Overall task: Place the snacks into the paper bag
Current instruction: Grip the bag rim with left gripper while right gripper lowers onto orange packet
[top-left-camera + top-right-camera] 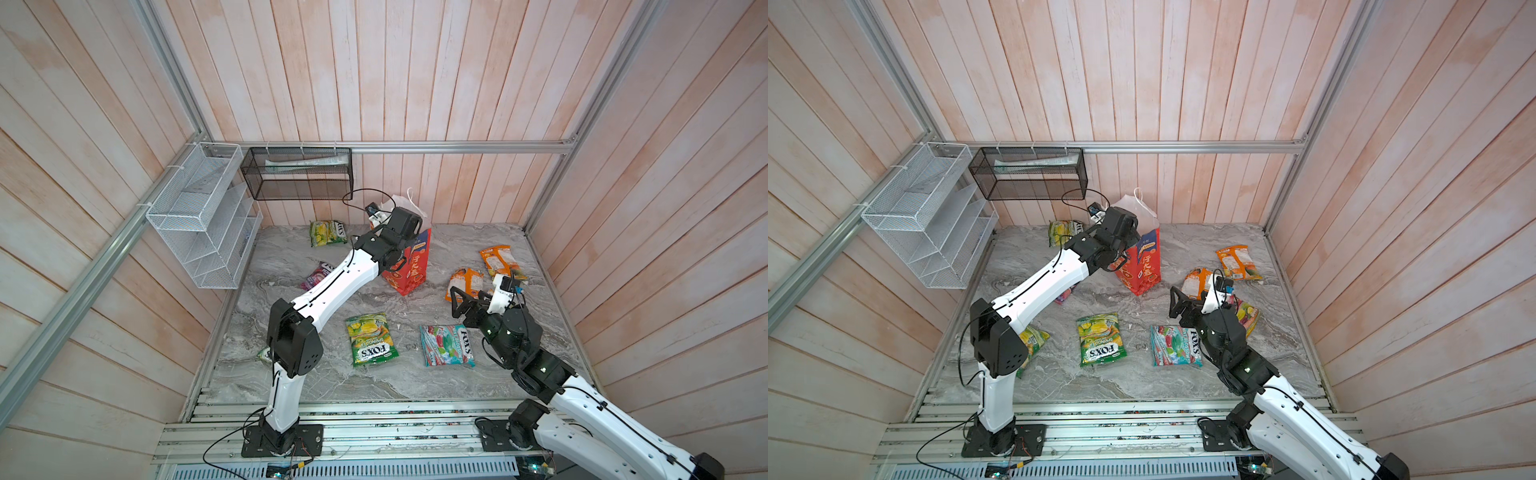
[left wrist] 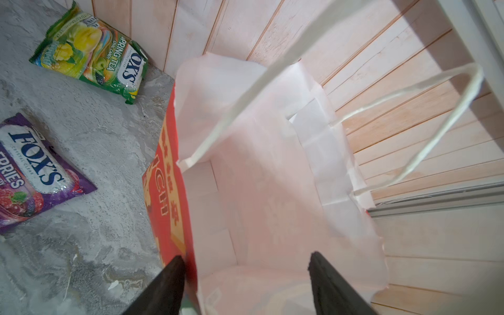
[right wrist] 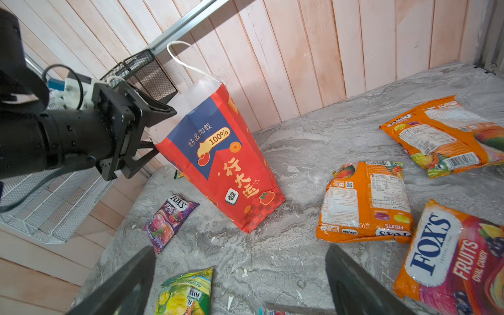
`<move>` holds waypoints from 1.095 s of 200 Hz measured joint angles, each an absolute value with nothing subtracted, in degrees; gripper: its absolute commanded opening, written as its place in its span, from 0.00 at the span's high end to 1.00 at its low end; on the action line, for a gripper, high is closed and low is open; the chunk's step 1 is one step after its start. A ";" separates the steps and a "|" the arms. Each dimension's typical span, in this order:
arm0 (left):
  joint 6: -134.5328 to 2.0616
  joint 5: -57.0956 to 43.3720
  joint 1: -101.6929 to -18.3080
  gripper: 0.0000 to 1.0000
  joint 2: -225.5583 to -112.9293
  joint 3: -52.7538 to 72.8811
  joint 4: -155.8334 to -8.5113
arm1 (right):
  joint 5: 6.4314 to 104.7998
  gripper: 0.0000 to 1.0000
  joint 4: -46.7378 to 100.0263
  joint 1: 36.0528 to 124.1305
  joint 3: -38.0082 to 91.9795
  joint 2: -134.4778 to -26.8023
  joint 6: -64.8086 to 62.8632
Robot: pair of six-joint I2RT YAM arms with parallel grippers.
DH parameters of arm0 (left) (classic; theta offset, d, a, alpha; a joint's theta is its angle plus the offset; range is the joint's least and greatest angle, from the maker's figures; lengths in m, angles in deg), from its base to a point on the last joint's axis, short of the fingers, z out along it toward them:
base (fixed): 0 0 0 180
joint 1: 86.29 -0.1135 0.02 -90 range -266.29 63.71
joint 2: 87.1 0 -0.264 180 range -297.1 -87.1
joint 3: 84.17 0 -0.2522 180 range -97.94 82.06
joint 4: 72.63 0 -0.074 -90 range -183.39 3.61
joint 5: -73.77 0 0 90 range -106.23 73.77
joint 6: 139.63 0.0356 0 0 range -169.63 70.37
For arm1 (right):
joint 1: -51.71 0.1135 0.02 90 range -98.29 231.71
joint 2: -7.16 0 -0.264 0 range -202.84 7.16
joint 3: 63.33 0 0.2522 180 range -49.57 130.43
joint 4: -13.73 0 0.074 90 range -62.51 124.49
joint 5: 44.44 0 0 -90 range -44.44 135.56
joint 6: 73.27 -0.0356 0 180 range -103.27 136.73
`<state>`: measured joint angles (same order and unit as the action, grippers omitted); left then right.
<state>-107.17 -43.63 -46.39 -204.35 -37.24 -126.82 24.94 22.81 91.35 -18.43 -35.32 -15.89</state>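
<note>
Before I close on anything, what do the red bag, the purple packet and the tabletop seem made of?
Red bag: matte printed paper, sharp creases, white inside.
Purple packet: glossy plastic film, probably; glare and crinkles.
Tabletop: grey veined, marble look, low sheen; real stone or printed laminate, cannot tell.

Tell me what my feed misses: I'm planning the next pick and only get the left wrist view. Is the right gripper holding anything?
Observer: No. The right gripper hovers open with nothing between its fingers.
Operator: Any snack close to it?
Observer: Yes, an orange packet lies flat close by, printed back facing up.
Operator: What's in the front middle of the table?
Observer: A green packet and a teal packet lie flat side by side, not touching.
</note>
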 measured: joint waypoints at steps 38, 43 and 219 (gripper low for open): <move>-109.09 -45.62 -46.37 0.45 -206.69 -41.37 -132.52 | 19.61 0.02 22.85 96.13 -17.62 -39.25 -12.94; -108.92 -45.71 -46.37 0.46 -206.69 -41.37 -132.98 | 18.97 0.02 22.85 96.79 -17.40 -39.49 -12.68; -91.52 -35.41 -49.21 1.00 -191.48 -27.67 -132.94 | 8.07 0.02 24.21 100.05 -13.56 -44.08 -8.59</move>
<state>-91.52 -35.41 -49.21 -191.48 -27.67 -132.94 8.07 24.21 100.05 -13.56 -44.08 -8.59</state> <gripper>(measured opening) 0.049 0.978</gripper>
